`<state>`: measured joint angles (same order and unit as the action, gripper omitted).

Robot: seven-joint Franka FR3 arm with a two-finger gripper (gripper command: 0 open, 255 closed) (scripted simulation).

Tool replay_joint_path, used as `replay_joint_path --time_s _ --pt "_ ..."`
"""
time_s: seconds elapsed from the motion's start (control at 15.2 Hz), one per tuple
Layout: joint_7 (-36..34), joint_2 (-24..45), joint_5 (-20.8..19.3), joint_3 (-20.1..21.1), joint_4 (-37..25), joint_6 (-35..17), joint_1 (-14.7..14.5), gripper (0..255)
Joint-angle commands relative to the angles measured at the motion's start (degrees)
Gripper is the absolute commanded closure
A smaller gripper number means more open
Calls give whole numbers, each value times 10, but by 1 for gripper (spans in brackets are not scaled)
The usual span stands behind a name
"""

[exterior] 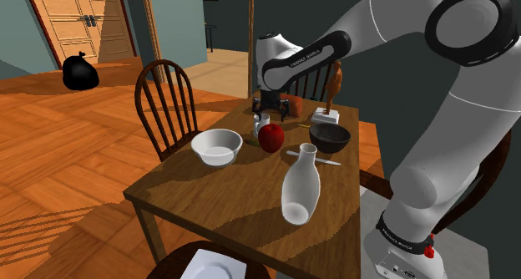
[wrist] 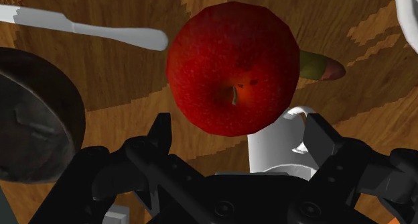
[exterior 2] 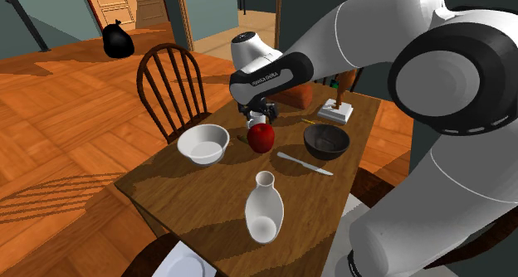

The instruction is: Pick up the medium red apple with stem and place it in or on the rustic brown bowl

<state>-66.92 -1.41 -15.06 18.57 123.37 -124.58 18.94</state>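
Home dining room, wooden table (exterior: 227,204), spindle-back chair (exterior: 167,102), panelled doors (exterior: 83,18)

white glossy arm (exterior: 478,127), dark joint bands (exterior: 470,22), lettered wrist, all-black jaws

Wood plank floor (exterior: 67,144); teal walls (exterior: 21,27); panelled double door (exterior: 88,18), possibly shut; spindle-back chair (exterior: 164,64) at wooden table (exterior: 217,194).

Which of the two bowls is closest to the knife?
The dark brown bowl: the knife lies right beside it. The white bowl sits on the other side of the apple.
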Motion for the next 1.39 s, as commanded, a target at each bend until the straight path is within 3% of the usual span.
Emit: replay_joint_path --time_s 0.0,0.53,0.59,1.32 --pt "-5 7 -6 -1 9 -15 1 0" --pt "-6 9 -7 -1 10 -19 2 0" --pt "-6 9 -7 -1 10 -19 2 255" --pt "0 2 -2 -1 3 -5 1 255"
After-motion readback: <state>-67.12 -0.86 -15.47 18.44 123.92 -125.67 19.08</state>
